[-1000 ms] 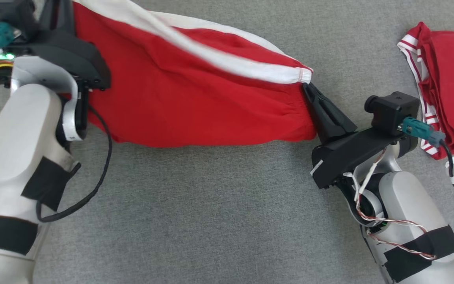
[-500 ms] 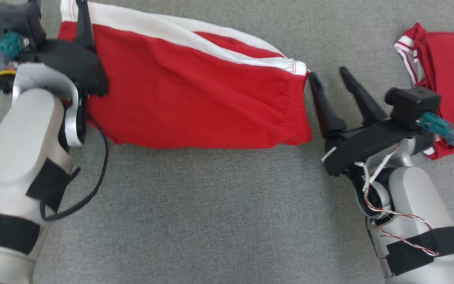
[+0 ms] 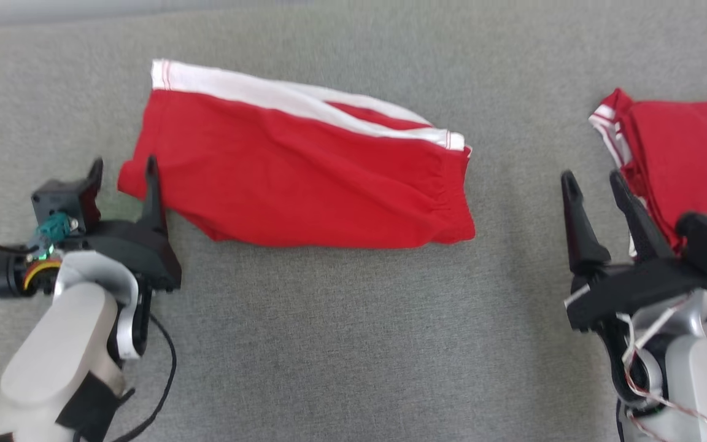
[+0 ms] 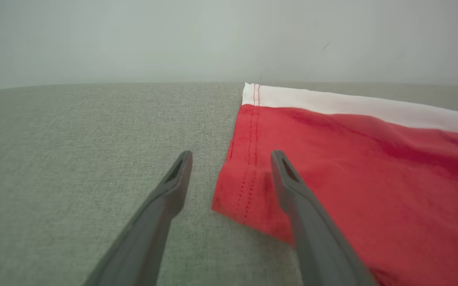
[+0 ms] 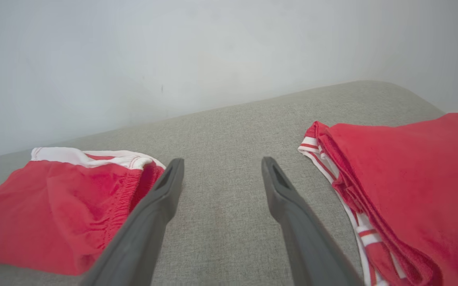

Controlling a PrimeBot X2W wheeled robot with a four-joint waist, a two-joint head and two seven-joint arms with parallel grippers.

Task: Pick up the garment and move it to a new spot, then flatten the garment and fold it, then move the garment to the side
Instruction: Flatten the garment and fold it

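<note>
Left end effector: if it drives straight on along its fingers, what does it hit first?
The red garment: its stitched hem corner lies between the open fingers of the left end effector, with one finger over the cloth. Height above it is unclear.

Grey fabric surface (image 3: 341,344) lies open between the flat red white-striped shorts (image 3: 304,178) and the folded red striped garment (image 3: 685,141), and nearer the robot.

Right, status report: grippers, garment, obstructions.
Left gripper open at hem; right gripper open. Red shorts with white stripe lying on grey fabric surface. Red striped-trim garment beside right gripper.
</note>
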